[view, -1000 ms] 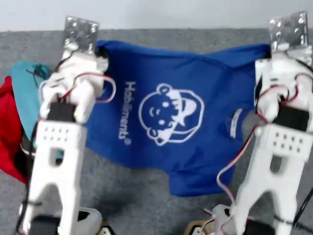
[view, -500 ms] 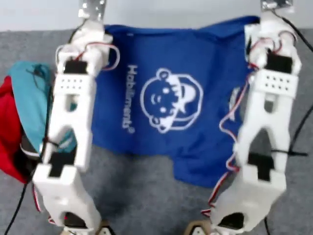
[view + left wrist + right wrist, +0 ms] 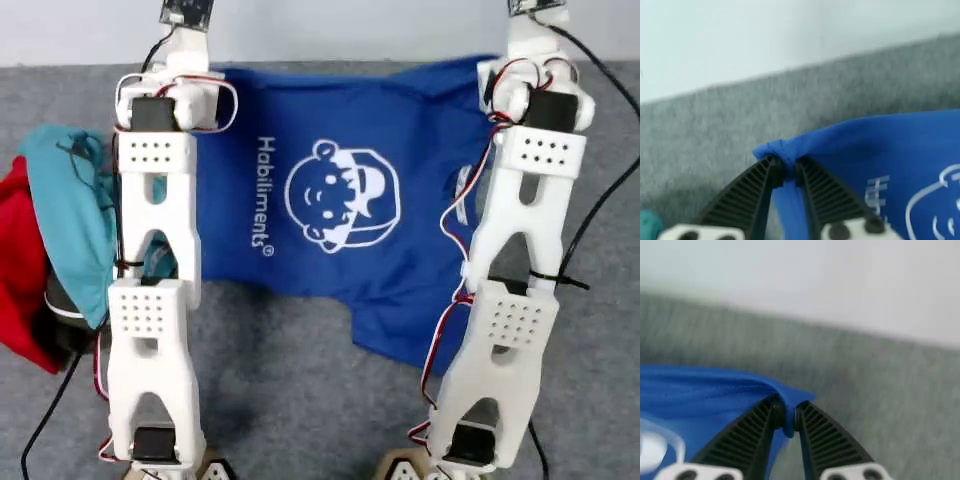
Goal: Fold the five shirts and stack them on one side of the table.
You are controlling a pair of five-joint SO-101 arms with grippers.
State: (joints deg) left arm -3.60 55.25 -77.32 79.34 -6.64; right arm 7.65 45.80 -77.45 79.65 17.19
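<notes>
A blue shirt with a white cartoon face lies spread across the grey table, its print facing up. Both white arms stretch to the far edge. My left gripper is shut on a far corner of the blue shirt, pinching a bunched fold. My right gripper is shut on the other far corner of the blue shirt. In the high view the left gripper and right gripper sit at the picture's top edge.
A teal shirt and a red shirt lie heaped at the table's left side beside the left arm. A pale wall rises just behind the far table edge. Bare grey table lies in front between the arms.
Both arms have stretched toward the far edge, dragging the blue shirt's far corners with them. The shirt now lies flatter and farther back.
</notes>
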